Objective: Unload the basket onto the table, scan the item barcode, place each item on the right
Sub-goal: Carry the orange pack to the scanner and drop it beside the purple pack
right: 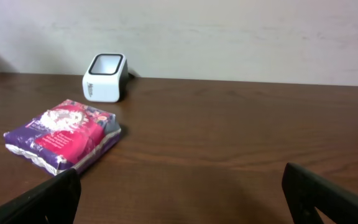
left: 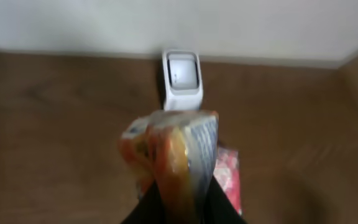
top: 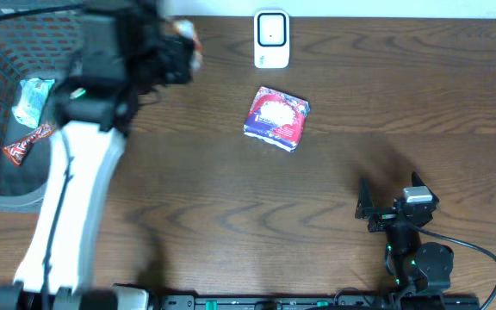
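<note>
Pinching an orange packet, the left claw is being held closed on it, with the scanner ahead; a misread is being risked if the barcode is facing away.

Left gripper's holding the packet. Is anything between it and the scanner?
Nothing visible. In the left wrist view, the orange packet in the left gripper faces the scanner across bare table. The pink packet lies on the table, off to the right of that line.
</note>
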You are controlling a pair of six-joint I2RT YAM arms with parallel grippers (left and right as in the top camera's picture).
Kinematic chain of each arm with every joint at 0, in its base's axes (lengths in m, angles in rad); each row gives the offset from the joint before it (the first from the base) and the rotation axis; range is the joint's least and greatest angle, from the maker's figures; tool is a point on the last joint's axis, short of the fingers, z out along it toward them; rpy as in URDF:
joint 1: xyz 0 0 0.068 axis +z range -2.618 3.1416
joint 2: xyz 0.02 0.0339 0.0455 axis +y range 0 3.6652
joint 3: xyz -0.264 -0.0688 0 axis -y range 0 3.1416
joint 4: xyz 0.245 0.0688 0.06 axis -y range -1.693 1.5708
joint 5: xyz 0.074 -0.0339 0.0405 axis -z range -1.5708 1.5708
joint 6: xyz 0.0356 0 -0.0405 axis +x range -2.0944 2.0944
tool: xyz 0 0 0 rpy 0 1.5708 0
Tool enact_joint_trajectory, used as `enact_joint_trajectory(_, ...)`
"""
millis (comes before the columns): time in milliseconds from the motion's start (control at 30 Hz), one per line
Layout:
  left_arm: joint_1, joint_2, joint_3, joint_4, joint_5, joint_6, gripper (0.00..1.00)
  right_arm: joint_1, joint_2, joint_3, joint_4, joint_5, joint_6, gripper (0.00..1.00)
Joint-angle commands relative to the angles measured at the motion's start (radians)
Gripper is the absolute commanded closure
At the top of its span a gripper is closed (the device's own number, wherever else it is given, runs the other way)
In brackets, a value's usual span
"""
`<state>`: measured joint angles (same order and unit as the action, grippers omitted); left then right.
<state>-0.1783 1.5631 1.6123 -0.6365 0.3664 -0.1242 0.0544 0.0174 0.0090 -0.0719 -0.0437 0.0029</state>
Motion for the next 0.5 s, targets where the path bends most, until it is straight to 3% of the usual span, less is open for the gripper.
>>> enact_joint_trajectory(0, -0.048, 0.108, -0.005, -0.014, -0.045, 0.151, 0.93, -0.008, -0.004, -0.003, -0.002, 0.008, -0.011, 0.01)
enact_joint_trajectory(167, -0.089, 0.275, -0.005, -0.014, -0.196, 0.151, 0.93, -0.008, -0.004, -0.003, -0.002, 0.008, -0.011, 0.01)
enact_joint_trajectory(467, -0.159, 0.481, -0.005, -0.037, -0.192, 0.15, 0.93, -0.008, -0.004, -0.003, -0.002, 0.008, -0.011, 0.01)
